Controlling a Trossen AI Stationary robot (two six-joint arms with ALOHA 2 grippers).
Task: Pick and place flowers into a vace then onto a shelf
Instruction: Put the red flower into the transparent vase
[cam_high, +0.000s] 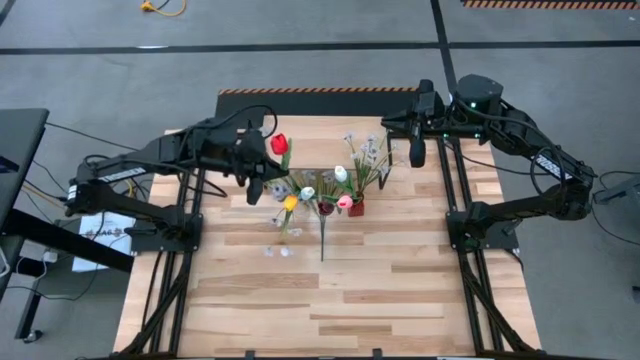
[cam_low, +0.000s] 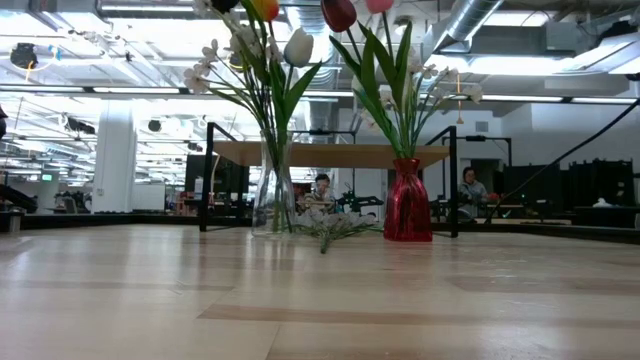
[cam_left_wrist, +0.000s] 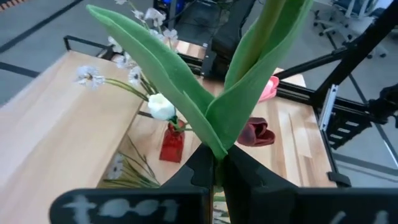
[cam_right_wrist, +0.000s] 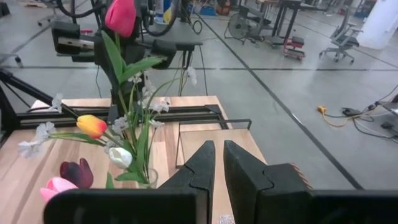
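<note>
Left gripper (cam_left_wrist: 214, 165) clamped on red tulip (cam_high: 279, 144) stem; right gripper (cam_right_wrist: 216, 163) closed, empty. Glass vase (cam_low: 272, 195) and red vase (cam_low: 407, 200) hold flowers.

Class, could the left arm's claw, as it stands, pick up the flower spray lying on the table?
Probably not yet. The left claw is shut on a red tulip, so it has no free grip. The spray lies on the table between the clear vase and the red vase.

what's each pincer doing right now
Left pincer: shut on the green-stemmed red artificial tulip.
Right pincer: nearly closed, a narrow gap between the fingers, holding nothing.
</note>
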